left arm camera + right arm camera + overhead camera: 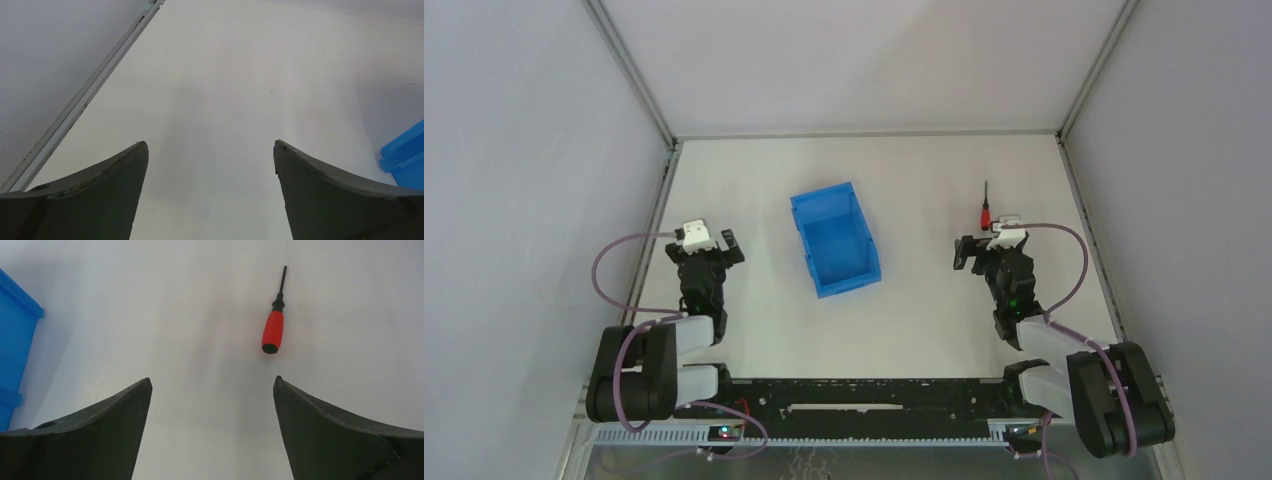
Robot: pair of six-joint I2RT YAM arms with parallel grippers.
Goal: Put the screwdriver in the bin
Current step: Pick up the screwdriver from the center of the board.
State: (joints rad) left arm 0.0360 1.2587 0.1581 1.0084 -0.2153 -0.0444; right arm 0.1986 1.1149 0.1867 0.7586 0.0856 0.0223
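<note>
The screwdriver, with a red handle and thin black shaft, lies on the white table at the right, its tip pointing away from the arms. In the right wrist view the screwdriver lies just ahead of the right gripper, which is open and empty. The right gripper sits just short of the handle. The blue bin stands at the table's middle, empty; its edge shows in the left wrist view and the right wrist view. The left gripper is open and empty, left of the bin.
White enclosure walls with metal corner rails surround the table. A metal rail runs along the table's left edge near the left gripper. Purple cables loop from both arms.
</note>
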